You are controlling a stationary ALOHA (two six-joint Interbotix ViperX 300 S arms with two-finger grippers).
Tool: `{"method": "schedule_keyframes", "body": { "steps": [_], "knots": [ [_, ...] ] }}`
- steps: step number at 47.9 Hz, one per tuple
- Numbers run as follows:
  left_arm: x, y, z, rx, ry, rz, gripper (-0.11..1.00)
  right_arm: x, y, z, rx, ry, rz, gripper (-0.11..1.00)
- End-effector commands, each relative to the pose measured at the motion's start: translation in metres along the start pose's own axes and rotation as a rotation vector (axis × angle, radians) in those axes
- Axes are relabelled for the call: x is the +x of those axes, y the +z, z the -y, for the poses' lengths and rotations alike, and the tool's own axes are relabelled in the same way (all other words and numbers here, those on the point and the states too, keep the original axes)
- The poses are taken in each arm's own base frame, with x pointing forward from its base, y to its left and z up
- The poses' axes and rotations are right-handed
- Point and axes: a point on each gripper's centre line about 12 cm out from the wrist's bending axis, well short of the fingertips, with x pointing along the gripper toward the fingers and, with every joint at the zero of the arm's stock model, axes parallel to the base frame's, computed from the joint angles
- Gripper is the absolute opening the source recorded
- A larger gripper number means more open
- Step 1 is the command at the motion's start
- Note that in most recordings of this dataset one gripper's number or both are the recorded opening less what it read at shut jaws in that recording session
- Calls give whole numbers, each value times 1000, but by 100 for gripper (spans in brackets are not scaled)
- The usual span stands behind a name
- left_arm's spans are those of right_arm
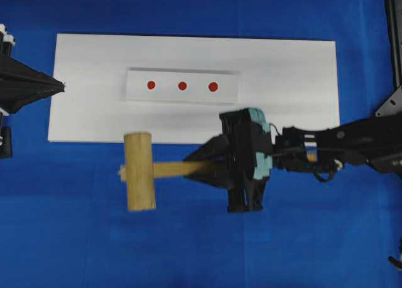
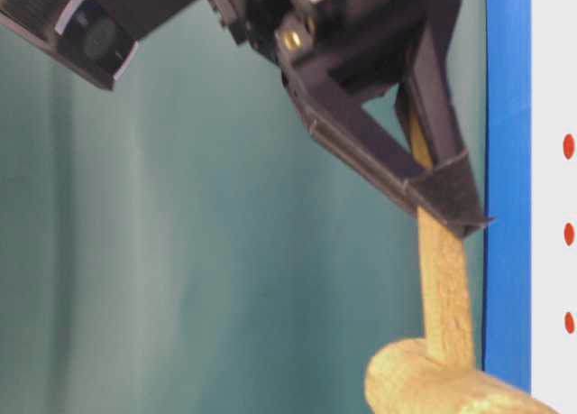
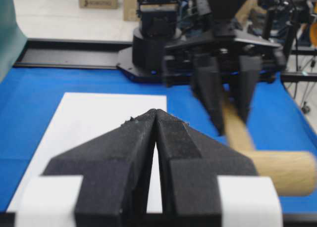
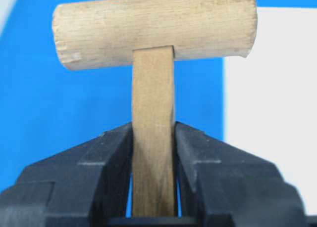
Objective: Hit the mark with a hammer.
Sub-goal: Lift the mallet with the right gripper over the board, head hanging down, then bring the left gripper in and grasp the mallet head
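The hammer is a light wooden mallet; its head (image 1: 139, 170) lies over the blue cloth just in front of the white board (image 1: 81, 112). My right gripper (image 1: 188, 169) is shut on its flat handle (image 1: 168, 169). The right wrist view shows both fingers pressed against the handle (image 4: 153, 113) below the head (image 4: 153, 29). Three red marks (image 1: 182, 85) sit in a row on a white strip mid-board, beyond the head. My left gripper (image 1: 63, 85) is shut and empty at the board's left edge. In the left wrist view its tips (image 3: 156, 111) meet.
Blue cloth (image 1: 75, 238) covers the table around the board. A black frame part (image 1: 392, 43) runs along the right edge. At table level the right gripper (image 2: 442, 207) and the hammer handle (image 2: 446, 288) fill the view, with the red marks (image 2: 568, 234) at the right.
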Motion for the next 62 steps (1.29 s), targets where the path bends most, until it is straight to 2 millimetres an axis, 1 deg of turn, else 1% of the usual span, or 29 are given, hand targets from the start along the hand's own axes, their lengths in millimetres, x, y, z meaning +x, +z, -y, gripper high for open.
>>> {"method": "schedule_keyframes", "body": {
  "steps": [1, 10, 17, 25, 29, 34, 40, 48, 52, 62],
  "knots": [
    [1, 3, 0, -4, 2, 8, 0, -6, 22, 13, -25, -27, 59, 10],
    [1, 2, -1, -6, 4, 5, 1, -4, 29, 48, -84, -102, 42, 10],
    [1, 1, -1, -6, 4, -5, 4, -4, 32, 65, -87, -141, 40, 10],
    [2, 0, 0, -6, 2, -12, 5, -4, 34, 66, -100, -148, 54, 10],
    [2, 0, 0, -6, 2, -12, 5, -4, 39, 67, -152, -155, 82, 10],
    [2, 0, 0, -6, 2, -14, 5, -5, 45, 67, -277, -165, 127, 10],
    [2, 0, 0, -8, 2, -15, 5, -7, 54, 69, -471, -204, 186, 10],
    [2, -1, -1, -20, 4, -18, 5, -8, 58, 71, -690, -252, 194, 10],
    [2, -1, 0, -23, 3, -17, 5, -8, 60, 72, -762, -267, 188, 10],
    [2, 0, -1, -23, 4, -15, 5, -11, 63, 74, -784, -300, 211, 10]
  ]
}}
